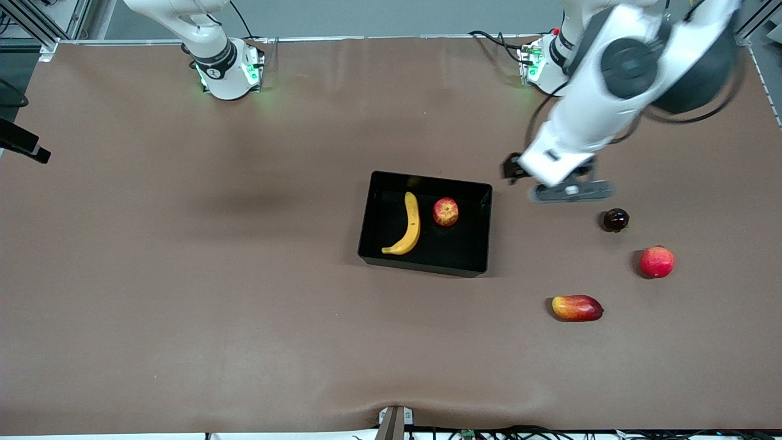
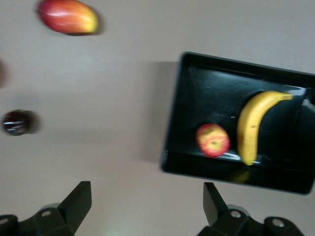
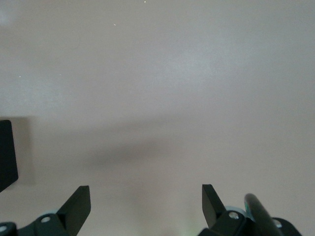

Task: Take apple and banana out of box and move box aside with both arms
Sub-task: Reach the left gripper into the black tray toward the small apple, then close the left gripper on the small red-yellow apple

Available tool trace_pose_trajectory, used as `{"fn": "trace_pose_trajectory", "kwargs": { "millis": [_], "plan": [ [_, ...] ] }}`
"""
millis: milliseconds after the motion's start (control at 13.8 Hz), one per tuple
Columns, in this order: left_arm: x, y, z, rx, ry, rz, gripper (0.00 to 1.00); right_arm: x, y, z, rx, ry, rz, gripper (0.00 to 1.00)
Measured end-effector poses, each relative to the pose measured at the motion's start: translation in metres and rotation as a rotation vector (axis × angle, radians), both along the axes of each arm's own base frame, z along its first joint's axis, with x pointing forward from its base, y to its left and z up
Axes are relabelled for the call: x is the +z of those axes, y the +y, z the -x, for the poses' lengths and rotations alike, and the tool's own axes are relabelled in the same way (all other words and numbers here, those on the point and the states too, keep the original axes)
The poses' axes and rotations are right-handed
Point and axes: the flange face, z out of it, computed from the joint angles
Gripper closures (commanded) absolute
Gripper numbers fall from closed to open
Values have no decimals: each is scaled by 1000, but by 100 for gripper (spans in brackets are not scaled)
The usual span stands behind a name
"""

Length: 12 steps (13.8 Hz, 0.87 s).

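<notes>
The black box (image 1: 427,179) stands in the middle of the table. The yellow banana (image 1: 410,226) and the small red apple (image 1: 446,211) lie side by side inside it. The left wrist view also shows the box (image 2: 172,113), banana (image 2: 253,125) and apple (image 2: 212,140). My left gripper (image 1: 550,180) hangs open and empty (image 2: 146,189) over bare table, just off the box's wall toward the left arm's end. My right gripper (image 3: 146,189) is open and empty over bare table; its fingers just show at the left edge of the front view.
A mango (image 1: 577,307), a pink-red round fruit (image 1: 657,261) and a small dark round fruit (image 1: 616,220) lie on the table toward the left arm's end. A black corner (image 3: 6,152) shows at the edge of the right wrist view.
</notes>
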Motion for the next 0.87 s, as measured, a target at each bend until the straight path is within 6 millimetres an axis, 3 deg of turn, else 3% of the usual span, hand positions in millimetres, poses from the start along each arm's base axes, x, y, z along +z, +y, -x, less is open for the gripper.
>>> {"fn": "trace_pose_trajectory", "kwargs": {
  "millis": [144, 361, 650, 867],
  "plan": [
    [-41, -43, 2, 3, 4, 28, 0, -1, 0, 0, 0, 1, 0, 0],
    [-112, -82, 5, -1, 38, 38, 0, -2, 0, -1, 0, 2, 0, 0],
    [-192, -111, 17, -6, 67, -24, 0, -3, 0, -2, 0, 6, -1, 0],
    [-236, -121, 26, -37, 94, -45, 4, -4, 4, -3, 36, 6, 2, 0]
  ]
}}
